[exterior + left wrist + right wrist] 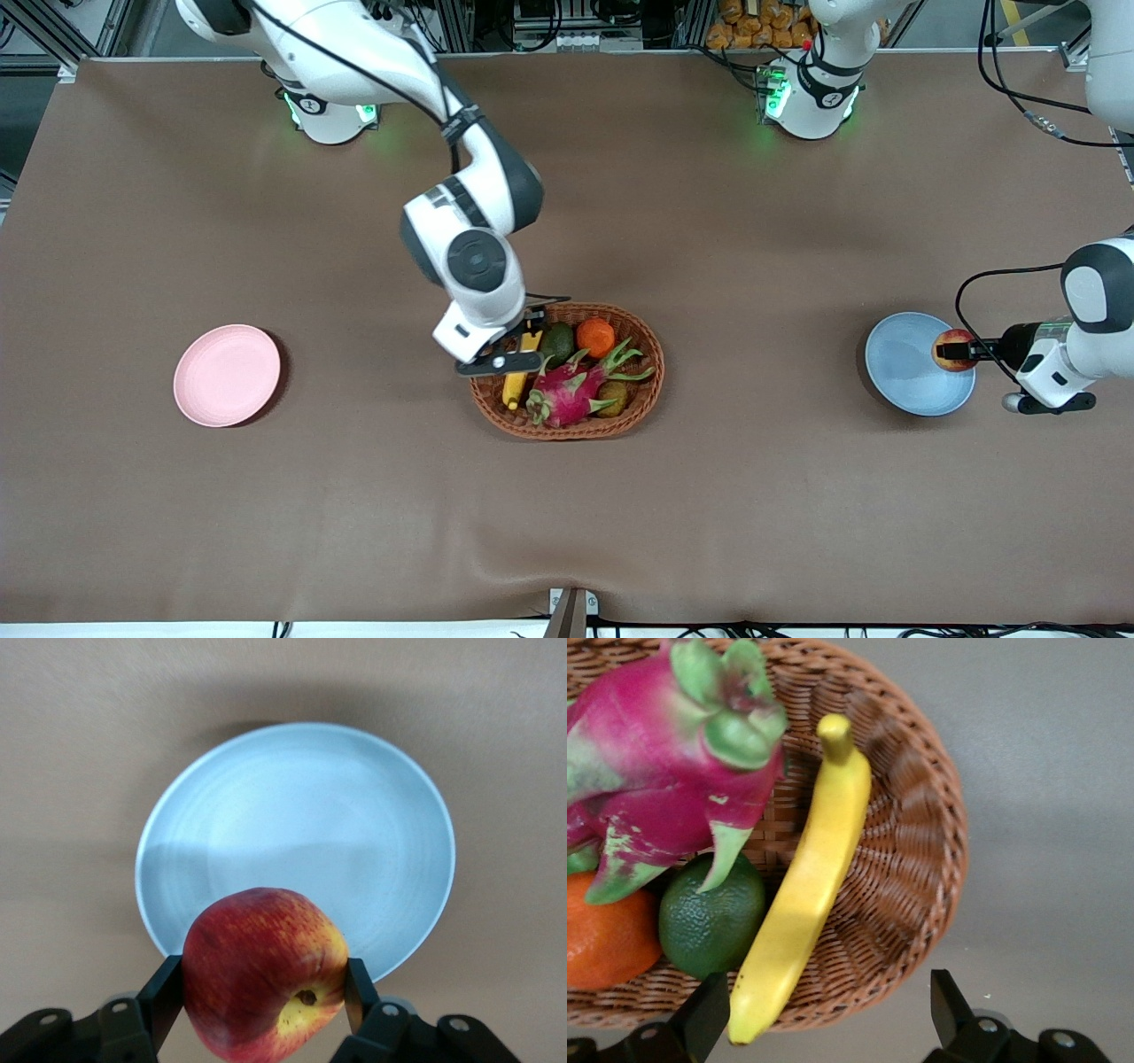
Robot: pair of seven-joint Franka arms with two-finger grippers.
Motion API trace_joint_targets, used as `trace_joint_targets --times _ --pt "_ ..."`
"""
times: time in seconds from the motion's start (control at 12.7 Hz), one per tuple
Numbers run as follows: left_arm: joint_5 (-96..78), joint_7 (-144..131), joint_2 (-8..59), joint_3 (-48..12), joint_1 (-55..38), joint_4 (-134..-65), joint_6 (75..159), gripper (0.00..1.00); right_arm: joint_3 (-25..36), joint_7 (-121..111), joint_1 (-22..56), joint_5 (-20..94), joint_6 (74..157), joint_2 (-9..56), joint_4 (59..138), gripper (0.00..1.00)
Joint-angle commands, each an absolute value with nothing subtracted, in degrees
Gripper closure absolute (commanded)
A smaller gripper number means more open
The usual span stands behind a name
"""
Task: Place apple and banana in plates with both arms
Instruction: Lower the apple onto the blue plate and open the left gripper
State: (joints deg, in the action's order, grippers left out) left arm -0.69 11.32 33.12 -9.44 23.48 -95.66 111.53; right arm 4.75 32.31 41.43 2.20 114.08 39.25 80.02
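My left gripper (955, 352) is shut on the red and yellow apple (954, 347) and holds it over the rim of the light blue plate (904, 363) at the left arm's end. In the left wrist view the apple (264, 973) sits between both fingers, above the blue plate (301, 828). My right gripper (529, 334) is open over the wicker basket's (640, 400) rim, above the banana (516, 383). In the right wrist view the banana (802, 890) lies along the basket's (921, 842) wall, its end near one finger (700, 1023). The pink plate (227, 374) is empty.
The basket also holds a dragon fruit (569, 394), an orange (595, 337), a dark green avocado (558, 343) and a kiwi (612, 396). The brown table cloth (354, 496) is bare between the basket and each plate.
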Motion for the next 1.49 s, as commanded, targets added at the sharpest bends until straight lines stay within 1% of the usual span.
trace_joint_targets --times 0.0,0.24,0.31,0.39,0.63,0.86,1.02,1.18,1.26,1.41 --pt "-5.2 15.9 34.3 -10.3 24.8 -96.0 112.6 1.0 5.4 38.9 43.7 -0.4 114.7 42.4 78.6 0.0" --pt "-7.4 16.1 36.3 -10.3 23.8 -95.7 114.3 0.99 5.4 39.2 44.6 -0.4 117.3 43.9 78.6 0.0" --pt "-7.4 16.1 37.1 -10.3 23.7 -95.5 115.1 0.62 5.4 39.3 44.6 -0.3 117.9 44.0 78.6 0.0" --pt "-7.4 16.1 37.4 -10.3 23.6 -95.5 115.9 0.01 5.4 40.3 44.6 -0.2 117.9 44.3 78.6 0.0" --pt "-7.5 15.8 35.6 -10.4 23.7 -95.4 115.3 0.0 5.4 42.6 44.6 -0.4 117.9 44.4 78.7 0.0" --pt "-7.3 13.8 30.7 -11.1 23.0 -95.3 114.5 0.0 5.4 42.6 44.6 -0.4 117.8 44.4 78.8 0.0" --pt "-7.1 13.5 26.1 -11.1 23.1 -95.3 111.3 0.0 5.4 42.6 44.6 -0.4 117.7 44.5 79.3 0.0" --pt "-6.8 9.4 22.6 -11.5 22.9 -93.1 105.2 0.0 5.4 42.5 44.6 -0.4 117.5 44.5 79.5 0.0" --pt "-6.8 7.0 21.2 -12.6 23.1 -92.0 102.3 0.0 5.4 42.5 44.7 -0.4 117.3 44.4 80.0 0.0" --pt "-6.8 3.8 17.9 -13.0 23.0 -91.6 100.5 0.0 5.4 42.5 44.7 -0.7 117.2 44.4 80.8 0.0"
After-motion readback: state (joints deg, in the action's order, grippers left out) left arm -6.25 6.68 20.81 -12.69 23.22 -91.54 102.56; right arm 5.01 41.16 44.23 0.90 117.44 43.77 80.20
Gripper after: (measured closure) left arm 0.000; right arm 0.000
